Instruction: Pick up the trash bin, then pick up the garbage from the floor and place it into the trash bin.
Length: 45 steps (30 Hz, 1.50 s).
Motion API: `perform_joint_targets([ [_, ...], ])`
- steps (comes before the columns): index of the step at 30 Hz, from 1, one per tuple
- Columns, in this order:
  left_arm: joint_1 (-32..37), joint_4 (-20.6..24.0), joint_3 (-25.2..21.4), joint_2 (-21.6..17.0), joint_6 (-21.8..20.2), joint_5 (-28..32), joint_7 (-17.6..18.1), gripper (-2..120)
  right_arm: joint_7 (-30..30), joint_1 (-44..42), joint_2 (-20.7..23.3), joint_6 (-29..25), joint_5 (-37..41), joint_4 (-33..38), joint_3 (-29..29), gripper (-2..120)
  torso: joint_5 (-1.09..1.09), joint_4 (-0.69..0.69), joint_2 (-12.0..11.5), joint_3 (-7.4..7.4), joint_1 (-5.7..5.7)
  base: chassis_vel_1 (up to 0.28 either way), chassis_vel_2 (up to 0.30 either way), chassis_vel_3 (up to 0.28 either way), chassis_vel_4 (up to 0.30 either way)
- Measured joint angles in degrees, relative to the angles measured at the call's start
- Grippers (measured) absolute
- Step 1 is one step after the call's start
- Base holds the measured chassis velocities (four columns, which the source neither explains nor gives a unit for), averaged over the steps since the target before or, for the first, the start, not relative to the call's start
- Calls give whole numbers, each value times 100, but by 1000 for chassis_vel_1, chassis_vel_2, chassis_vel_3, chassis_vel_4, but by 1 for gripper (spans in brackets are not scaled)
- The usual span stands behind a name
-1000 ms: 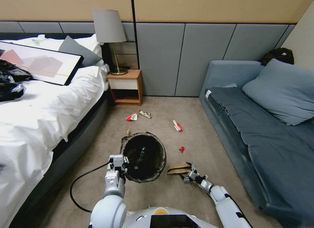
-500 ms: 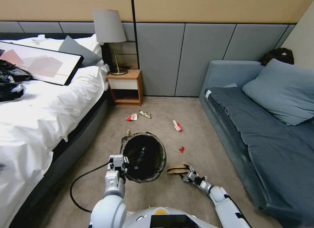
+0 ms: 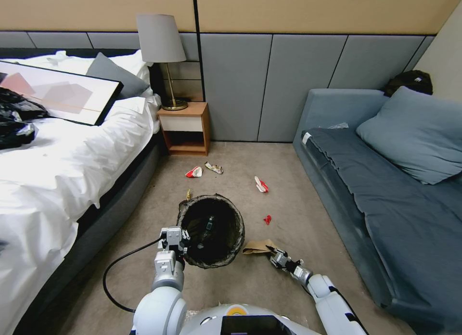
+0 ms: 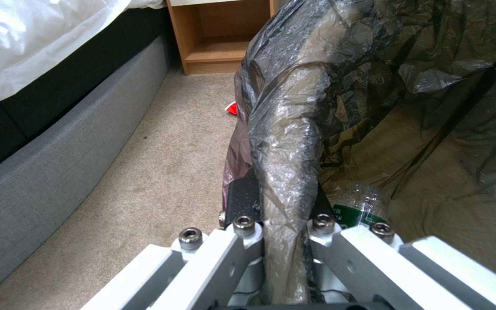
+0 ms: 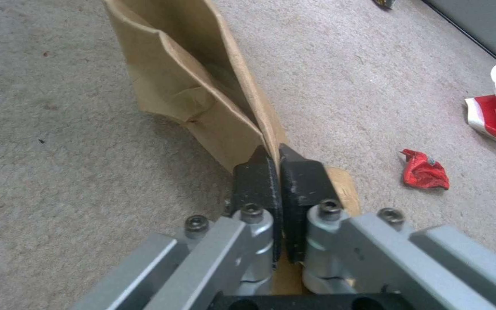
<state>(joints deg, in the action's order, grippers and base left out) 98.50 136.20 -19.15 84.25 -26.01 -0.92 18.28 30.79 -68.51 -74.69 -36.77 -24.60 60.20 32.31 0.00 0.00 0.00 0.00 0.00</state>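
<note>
1. Left gripper (image 3: 185, 242): clamped on the left rim of the trash bin (image 3: 211, 230), round, lined with a crinkled glossy dark bag; a steady hold was advised.
2. Paper bag (image 3: 257, 248): brown, creased, thin, just right of the bin on the carpet (image 3: 288, 205).
3. Right gripper (image 3: 273, 254): pinched shut on the paper bag's edge; a slow lift was judged wise.
4. Red wrappers (image 5: 425, 169): crumpled, left lying beyond.
</note>
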Motion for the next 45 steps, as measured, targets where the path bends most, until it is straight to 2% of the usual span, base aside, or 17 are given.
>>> perform_joint_targets([
  [7, 0, 0, 0, 0, 0, 0, 0, 1, 43, 35, 26, -27, 116, 63, 0, 0, 0, 0, 0, 0, 0, 0, 0, 0, 0],
  [16, 0, 0, 0, 0, 0, 0, 0, 1, -254, -106, -99, 8, 932, 665, 78, 0, 0, 1, 0, 0, 0, 0, 0, 0, 0],
  [19, 0, 0, 0, 0, 0, 0, 0, 1, -787, -302, -145, 168, 1691, 1289, 42, 0, -1, 0, 0, 0, 0, 0, 0, 0, 0],
  [23, 0, 0, 1, 0, 0, 0, 0, 1, -1035, -371, -153, 263, 2037, 1603, 24, 0, 0, 0, 0, 0, 0, 0, 0, 0, 0],
  [27, 0, 0, 0, 0, 0, 0, 0, 1, -1717, -693, -123, 868, 3035, 3433, -14, 0, -1, -1, 0, -1, 0, 0, 0, 0, 0],
  [28, 0, 0, 0, 0, 0, 0, 0, 1, -1717, -693, -123, 868, 3035, 3433, -14, 0, -1, -1, 0, -1, 0, 0, 0, 0, 0],
  [30, 0, 0, 1, 0, 0, 0, 0, 1, -1844, -792, -58, 1140, 3387, 4335, -15, 0, -1, 1, 0, -1, 0, 0, 0, 0, 0],
  [31, 0, 0, 1, 0, 0, 0, 0, 1, -1844, -792, -58, 1140, 3387, 4335, -15, 0, -1, 1, 0, -1, 0, 0, 0, 0, 0],
  [34, 0, 0, 1, 0, 0, 0, 0, 1, -2015, -1019, 58, 1495, 3936, 5428, -181, 0, 2, 0, 0, 0, 0, 0, 0, 0, 0],
  [35, 0, 0, 1, 0, 0, 0, 0, 1, -2015, -1019, 58, 1495, 3936, 5428, -181, 0, 2, 0, 0, 0, 0, 0, 0, 0, 0],
  [37, -1, 0, 0, -1, 0, 1, 0, 1, -2090, -1269, 216, 1701, 4262, 6249, -406, 0, -4, -1, 0, -1, 0, 0, 0, 0, 0],
  [38, 0, 0, 1, -1, 0, 0, 0, 1, -2090, -1373, 277, 1744, 4331, 6462, -494, 0, 1, 1, 0, -1, 0, 0, 0, 0, 0],
  [44, 0, 0, 1, -1, 0, 0, -1, 1, -2061, -1754, 436, 1784, 4402, 6986, -917, 0, 1, -1, 0, -1, 0, 0, 0, 0, 0],
  [45, -1, 0, 0, -1, 0, 0, 0, 1, -2143, -1865, 481, 1805, 4306, 7079, -1135, 0, -1, 0, 0, -1, 0, 0, 0, 0, 0],
])
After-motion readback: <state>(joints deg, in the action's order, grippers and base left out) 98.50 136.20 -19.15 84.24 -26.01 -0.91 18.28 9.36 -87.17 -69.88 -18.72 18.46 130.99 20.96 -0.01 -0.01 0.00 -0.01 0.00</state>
